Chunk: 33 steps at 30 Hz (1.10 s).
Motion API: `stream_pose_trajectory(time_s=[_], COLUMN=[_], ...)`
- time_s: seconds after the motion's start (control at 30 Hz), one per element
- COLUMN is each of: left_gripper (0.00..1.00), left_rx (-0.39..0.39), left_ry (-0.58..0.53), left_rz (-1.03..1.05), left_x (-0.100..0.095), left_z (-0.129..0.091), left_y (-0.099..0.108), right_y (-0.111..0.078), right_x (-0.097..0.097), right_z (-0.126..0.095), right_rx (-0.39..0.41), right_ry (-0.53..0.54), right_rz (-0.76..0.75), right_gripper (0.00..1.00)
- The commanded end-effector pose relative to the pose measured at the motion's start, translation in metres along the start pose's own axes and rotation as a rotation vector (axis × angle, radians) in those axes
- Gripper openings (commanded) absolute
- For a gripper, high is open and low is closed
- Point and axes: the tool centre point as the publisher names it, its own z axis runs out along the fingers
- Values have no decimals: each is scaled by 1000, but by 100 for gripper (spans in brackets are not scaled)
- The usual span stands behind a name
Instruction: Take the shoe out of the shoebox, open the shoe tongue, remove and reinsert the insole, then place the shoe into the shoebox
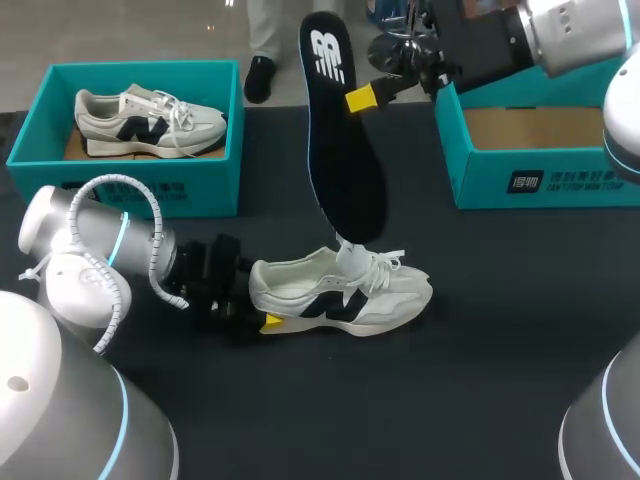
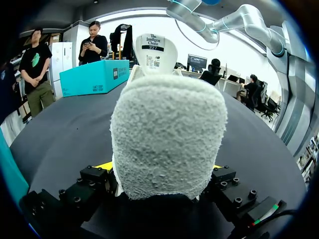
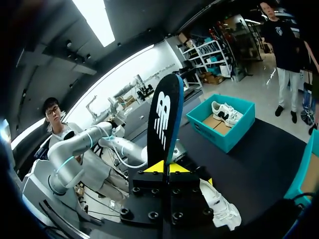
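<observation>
Black insole (image 1: 345, 150) hangs clamped in the right pincer (image 1: 362, 97), toe end dangling below it over the white sneaker (image 1: 345, 290), whose heel the left pincer (image 1: 262, 305) grips; removal looks done, reinsertion next: lower that toe into the opening.

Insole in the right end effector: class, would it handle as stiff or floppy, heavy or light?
Probably light: the right end effector holds the insole aloft by one edge pinch. Likely bendy, not limp: it curves gently above the shoe yet does not droop.
</observation>
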Motion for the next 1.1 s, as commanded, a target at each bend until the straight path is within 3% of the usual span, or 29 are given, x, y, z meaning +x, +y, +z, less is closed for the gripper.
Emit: stream_pose_trajectory(time_s=[0.03,0.43,1.1], left_gripper=[0,0,0], left_rx=[-4,-4,-4], left_ry=[-2,-2,-2], left_rz=[0,0,0], left_x=[-1,-1,-1], left_z=[8,8,8], left_y=[5,5,5], right_y=[-23,-55,-59], right_x=[12,21,21], right_z=[-24,-50,-53], right_rx=[-47,-49,-52], right_ry=[-47,-107,-101], right_rz=[29,65,74], right_gripper=[0,0,0])
